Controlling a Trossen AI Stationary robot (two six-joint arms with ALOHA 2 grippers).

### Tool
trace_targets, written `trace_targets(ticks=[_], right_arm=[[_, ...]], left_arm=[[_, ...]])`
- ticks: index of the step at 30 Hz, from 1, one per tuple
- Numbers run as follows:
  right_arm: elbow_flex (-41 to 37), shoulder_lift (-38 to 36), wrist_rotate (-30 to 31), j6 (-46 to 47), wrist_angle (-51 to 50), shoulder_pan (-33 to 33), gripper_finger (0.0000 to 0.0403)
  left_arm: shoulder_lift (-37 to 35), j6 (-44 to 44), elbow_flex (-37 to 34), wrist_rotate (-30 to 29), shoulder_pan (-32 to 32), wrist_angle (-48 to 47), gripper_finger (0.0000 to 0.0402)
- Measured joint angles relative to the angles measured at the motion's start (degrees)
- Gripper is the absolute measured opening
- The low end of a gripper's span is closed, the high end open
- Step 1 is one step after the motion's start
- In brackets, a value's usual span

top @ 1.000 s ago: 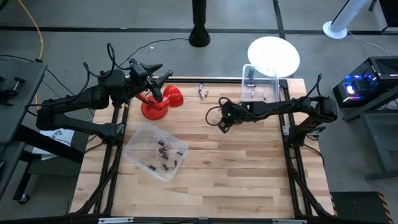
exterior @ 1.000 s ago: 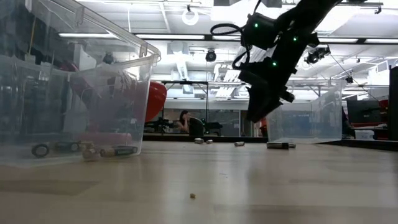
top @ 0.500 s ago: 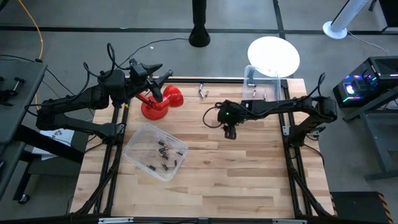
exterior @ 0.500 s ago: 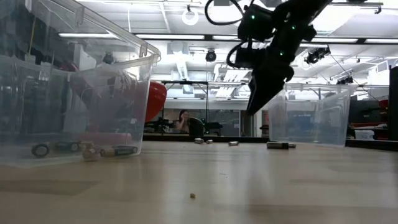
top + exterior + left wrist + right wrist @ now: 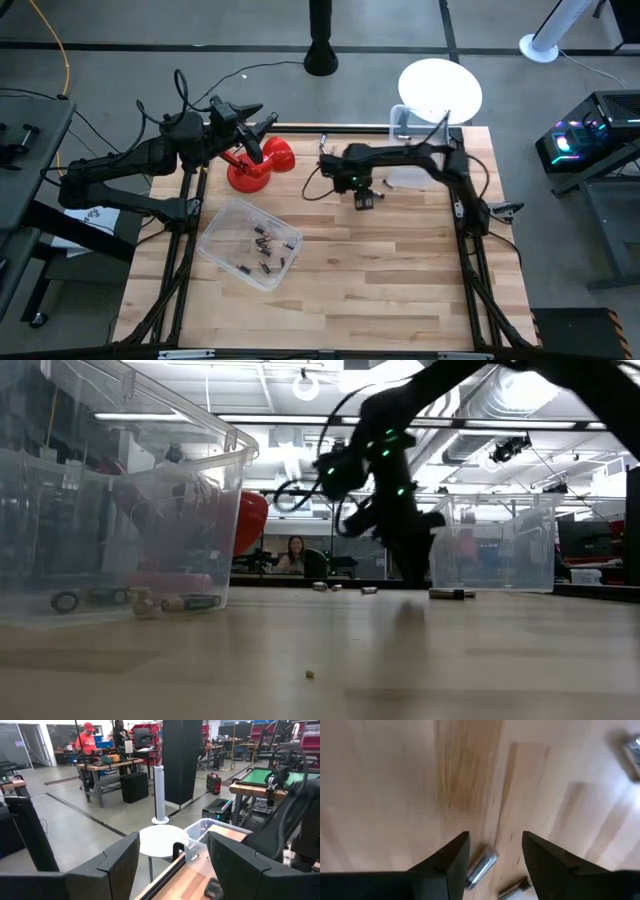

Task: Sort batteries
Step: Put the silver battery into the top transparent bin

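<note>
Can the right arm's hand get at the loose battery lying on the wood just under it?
Probably yes. The right hand hangs open over bare table, and the silvery battery lies between its fingers with nothing covering it.

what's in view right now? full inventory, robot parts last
Clear plastic bin: one, front left of the wooden table; several dark batteries inside.
Second clear plastic bin: one, back right corner; a few small batteries inside.
Loose silvery batteries: a couple, back edge of the table; two more lie under the right gripper.
Red desk lamp: one, back left of the table.
White round side table: one, on the floor behind the table.
People: three, far off in the room.
Left gripper: open, above the red lamp.
Right gripper: open, low over the table centre.
</note>
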Motion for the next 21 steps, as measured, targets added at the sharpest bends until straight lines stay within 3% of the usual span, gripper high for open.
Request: trace_targets(ticks=[7,18,21], right_arm=[[6.0,6.7,2.3,-1.0,-10.4,-0.1,0.0174],[-0.3,6.3,-0.4,1.5,-9.0,-0.3,0.0173],[-1.9,6.2,-1.5,2.5,-7.6,0.2,0.0156]], left_arm=[[0.0,-0.4,0.0,0.0,-0.1,-0.4,0.0227],[0.0,-0.4,0.0,0.0,-0.1,-3.4,0.0227],[0.0,-0.4,0.0,0.0,-0.1,-4.2,0.0227]])
